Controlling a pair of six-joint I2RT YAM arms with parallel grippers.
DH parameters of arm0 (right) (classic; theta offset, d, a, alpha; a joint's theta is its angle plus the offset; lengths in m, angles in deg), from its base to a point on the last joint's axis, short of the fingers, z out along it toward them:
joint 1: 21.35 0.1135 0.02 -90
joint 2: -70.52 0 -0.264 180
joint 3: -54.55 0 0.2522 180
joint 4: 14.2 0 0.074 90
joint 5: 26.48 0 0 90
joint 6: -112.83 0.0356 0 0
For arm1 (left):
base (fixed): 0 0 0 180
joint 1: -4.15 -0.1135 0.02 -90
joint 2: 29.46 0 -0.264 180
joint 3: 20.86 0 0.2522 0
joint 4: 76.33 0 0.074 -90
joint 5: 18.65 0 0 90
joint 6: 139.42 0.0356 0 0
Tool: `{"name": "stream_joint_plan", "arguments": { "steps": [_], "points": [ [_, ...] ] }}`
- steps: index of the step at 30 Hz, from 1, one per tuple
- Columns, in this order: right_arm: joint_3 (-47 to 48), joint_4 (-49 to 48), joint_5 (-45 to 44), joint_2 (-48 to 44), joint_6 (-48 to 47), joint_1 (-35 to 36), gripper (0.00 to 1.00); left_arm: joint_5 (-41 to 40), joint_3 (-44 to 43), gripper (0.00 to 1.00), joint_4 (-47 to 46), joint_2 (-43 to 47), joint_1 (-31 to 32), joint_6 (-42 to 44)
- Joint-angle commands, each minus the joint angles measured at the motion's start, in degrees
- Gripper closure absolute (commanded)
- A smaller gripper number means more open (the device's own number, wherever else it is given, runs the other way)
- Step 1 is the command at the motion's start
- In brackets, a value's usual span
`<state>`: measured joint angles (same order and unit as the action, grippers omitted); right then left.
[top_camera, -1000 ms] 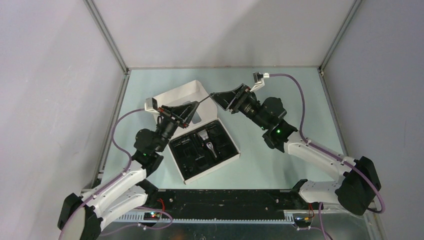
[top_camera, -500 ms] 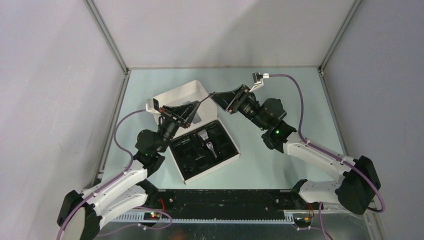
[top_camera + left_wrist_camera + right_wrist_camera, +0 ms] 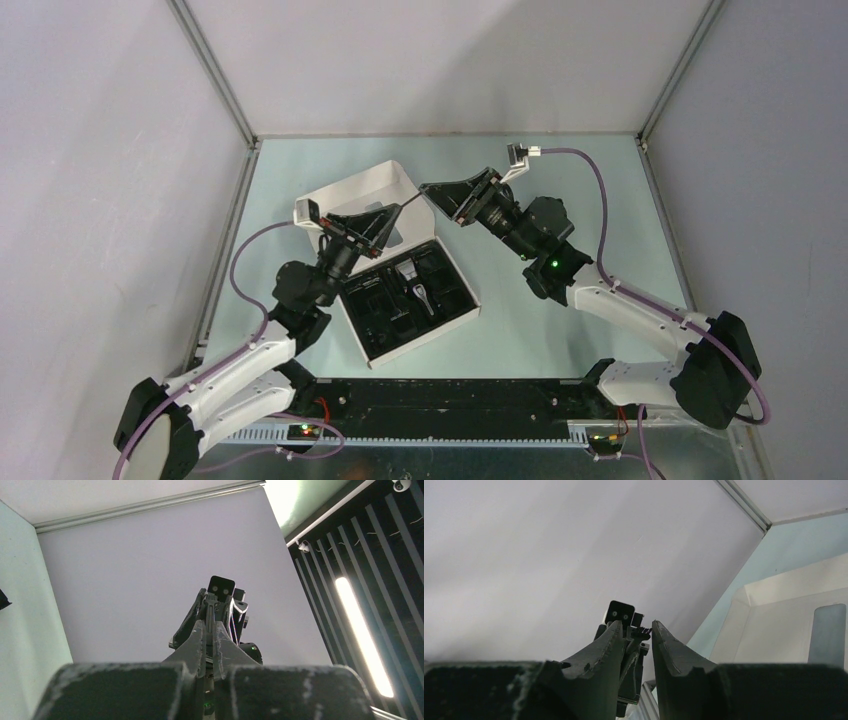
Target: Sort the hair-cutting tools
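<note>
My left gripper (image 3: 386,211) is raised over the box and shut on a slim black tool (image 3: 405,202) that points up and right. The tool's small bristled end (image 3: 641,630) sits at the tips of my right gripper (image 3: 428,190), which faces the left one tip to tip. In the right wrist view my right gripper (image 3: 635,624) shows a narrow gap between its fingers, with the bristled end in that gap. In the left wrist view my left gripper (image 3: 209,625) is pressed together. A silver-and-black clipper (image 3: 408,272) and black attachments (image 3: 372,285) lie in the tray.
The white box (image 3: 420,343) with its black tray lies at the table's middle, its lid (image 3: 360,192) folded open toward the back. Both arms meet tip to tip above it. Grey walls close off the left, back and right.
My right gripper's fingers have drawn closer together around the tool's end. My left arm has shifted slightly and still holds the tool.
</note>
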<state>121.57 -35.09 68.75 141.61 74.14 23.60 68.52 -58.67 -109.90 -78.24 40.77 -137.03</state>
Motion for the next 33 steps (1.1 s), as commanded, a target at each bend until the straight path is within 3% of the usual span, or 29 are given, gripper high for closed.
{"name": "stream_joint_plan", "arguments": {
  "steps": [1, 16, 21, 25, 29, 33],
  "points": [
    [0.75, -2.79, -0.95, -0.15, -0.78, 0.4, 0.68, -1.02, 0.23, 1.0, -2.39, -0.29, 0.68, -0.07],
    [0.7, -3.18, -0.47, 0.08, -0.85, 0.84, 0.7, -1.14, -0.17, 1.0, -2.93, -0.7, 1.21, -0.37],
    [0.75, -3.02, -0.68, -0.06, -1.24, 0.96, 0.85, -1.07, -0.08, 0.99, -2.9, -0.67, 1.27, -0.58],
    [0.77, -1.19, -1.96, -0.87, -3.28, 0.92, 0.95, -1.24, 0.5, 0.87, -1.72, -0.04, 1.22, 0.34],
    [0.75, 2.15, -3.69, -2.18, -6.59, 0.77, 0.99, -3.51, 2.6, 0.61, 1.09, 2.66, 0.91, 2.99],
    [0.84, 6.89, -4.18, -4.11, -11.62, 0.3, 1.0, -3.98, 2.64, 0.47, 10.44, 7.1, -1.6, 9.15]
  ]
}}
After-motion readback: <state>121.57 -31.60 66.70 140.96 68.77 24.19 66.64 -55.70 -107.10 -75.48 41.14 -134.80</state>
